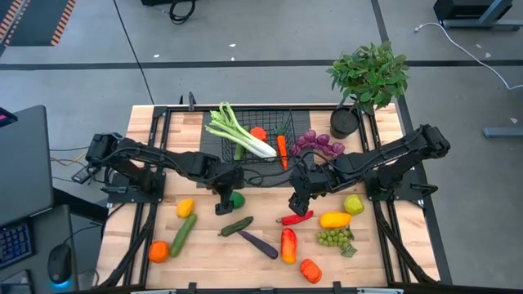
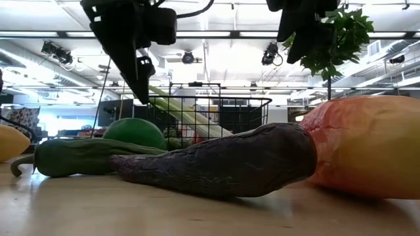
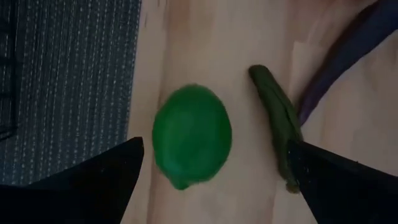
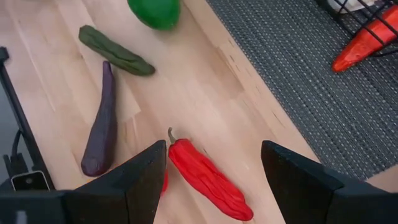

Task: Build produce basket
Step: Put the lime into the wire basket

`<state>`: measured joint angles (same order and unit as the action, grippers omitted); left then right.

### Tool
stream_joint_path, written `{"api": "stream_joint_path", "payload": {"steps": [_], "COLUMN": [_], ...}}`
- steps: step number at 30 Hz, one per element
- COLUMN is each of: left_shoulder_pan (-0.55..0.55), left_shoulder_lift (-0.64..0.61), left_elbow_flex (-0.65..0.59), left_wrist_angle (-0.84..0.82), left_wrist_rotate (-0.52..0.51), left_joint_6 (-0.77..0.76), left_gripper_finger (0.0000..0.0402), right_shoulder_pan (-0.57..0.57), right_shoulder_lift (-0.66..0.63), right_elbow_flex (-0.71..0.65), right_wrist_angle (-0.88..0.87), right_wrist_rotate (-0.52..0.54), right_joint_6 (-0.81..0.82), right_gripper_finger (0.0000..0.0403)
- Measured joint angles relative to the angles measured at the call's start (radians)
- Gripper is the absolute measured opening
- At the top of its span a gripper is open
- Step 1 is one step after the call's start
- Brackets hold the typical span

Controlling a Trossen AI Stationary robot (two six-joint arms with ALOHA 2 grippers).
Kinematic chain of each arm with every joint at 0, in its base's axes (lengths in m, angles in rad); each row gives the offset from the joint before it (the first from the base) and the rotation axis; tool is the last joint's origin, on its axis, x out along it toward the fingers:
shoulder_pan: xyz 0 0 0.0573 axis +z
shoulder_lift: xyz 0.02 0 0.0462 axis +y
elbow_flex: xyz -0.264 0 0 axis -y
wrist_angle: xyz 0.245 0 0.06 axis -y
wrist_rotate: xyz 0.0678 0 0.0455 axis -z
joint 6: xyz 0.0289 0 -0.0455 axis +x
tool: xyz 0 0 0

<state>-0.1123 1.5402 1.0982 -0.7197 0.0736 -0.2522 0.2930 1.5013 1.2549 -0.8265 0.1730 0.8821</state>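
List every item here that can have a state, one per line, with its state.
basket: upright on the mat, already holding a leek, a carrot and an orange item.
left pincer: open, above the green lime.
green lime: lying on the table, untouched.
right pincer: open, above the red pepper.
red pepper: lying on the table, not gripped.
potted plant: upright at the table's far corner.
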Motion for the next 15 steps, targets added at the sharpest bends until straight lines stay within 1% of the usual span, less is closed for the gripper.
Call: {"api": "stream_joint_path", "payload": {"steps": [3,6,15], "left_shoulder_pan": [0.014,0.021,0.006], "left_shoulder_lift": [0.0,0.0,0.0], "left_elbow_flex": [-0.027,-0.065,-0.184], "left_wrist_angle": [-0.009,0.017,0.213], "left_wrist_rotate": [0.002,0.003,0.019], "left_joint_6": [0.017,0.017,-0.003], "left_gripper_finger": [0.04,0.04,0.04], "right_shoulder_pan": [0.0,0.0,0.0], "right_shoulder_lift": [0.0,0.0,0.0], "right_elbow_flex": [0.0,0.0,0.0], "right_wrist_angle": [0.0,0.0,0.0], "right_wrist_rotate": [0.019,0.041,0.044], "right_joint_6": [0.038,0.069,0.087], "right_gripper_finger": [0.0268,0.0268,0.0268]}}
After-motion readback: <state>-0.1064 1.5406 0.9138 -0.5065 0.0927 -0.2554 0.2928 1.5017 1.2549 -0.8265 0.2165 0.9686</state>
